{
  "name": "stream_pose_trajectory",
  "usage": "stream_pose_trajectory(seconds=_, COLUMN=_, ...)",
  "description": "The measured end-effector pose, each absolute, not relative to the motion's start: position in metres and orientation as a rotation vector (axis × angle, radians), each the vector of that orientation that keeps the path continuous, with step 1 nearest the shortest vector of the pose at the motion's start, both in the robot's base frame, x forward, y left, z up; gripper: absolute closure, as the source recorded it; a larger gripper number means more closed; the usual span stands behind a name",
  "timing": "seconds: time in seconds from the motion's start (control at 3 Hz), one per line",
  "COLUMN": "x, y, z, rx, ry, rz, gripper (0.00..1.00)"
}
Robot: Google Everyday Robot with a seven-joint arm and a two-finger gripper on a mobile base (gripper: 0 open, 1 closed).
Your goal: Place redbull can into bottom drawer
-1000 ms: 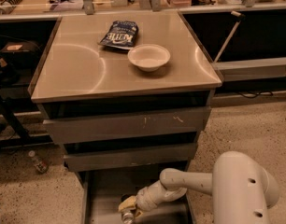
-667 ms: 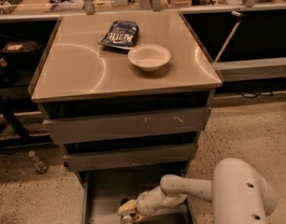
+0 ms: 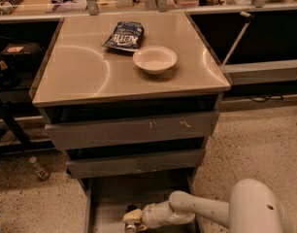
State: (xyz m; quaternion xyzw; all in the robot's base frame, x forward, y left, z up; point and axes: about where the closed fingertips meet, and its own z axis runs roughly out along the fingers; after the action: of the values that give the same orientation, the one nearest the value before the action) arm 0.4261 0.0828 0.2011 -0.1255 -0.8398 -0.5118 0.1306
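Observation:
The bottom drawer (image 3: 114, 198) is pulled out at the foot of the cabinet, showing its flat grey floor and low side walls. My gripper (image 3: 131, 219) reaches into it from the right on the white arm (image 3: 202, 210), low over the drawer floor near the front. It is shut on the redbull can (image 3: 130, 226), of which only a small shiny end shows at the frame's bottom edge. The rest of the can is hidden by the gripper.
The two upper drawers (image 3: 134, 130) (image 3: 136, 163) are closed. On the cabinet top (image 3: 80, 76) lie a dark blue crisp bag (image 3: 124, 36) and a white bowl (image 3: 155, 58). A small bottle (image 3: 40, 169) lies on the speckled floor at the left. Dark shelving stands on both sides.
The gripper with the can has sunk slightly lower and nearer the drawer's front. The arm's elbow has shifted lower and slightly to the right.

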Motion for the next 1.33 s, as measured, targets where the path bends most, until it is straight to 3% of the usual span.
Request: stream_pose_trajectory(seconds=1.33, x=0.471, y=0.085, z=0.173, rx=-0.448, ry=-2.516, rz=-1.538, gripper=1.0)
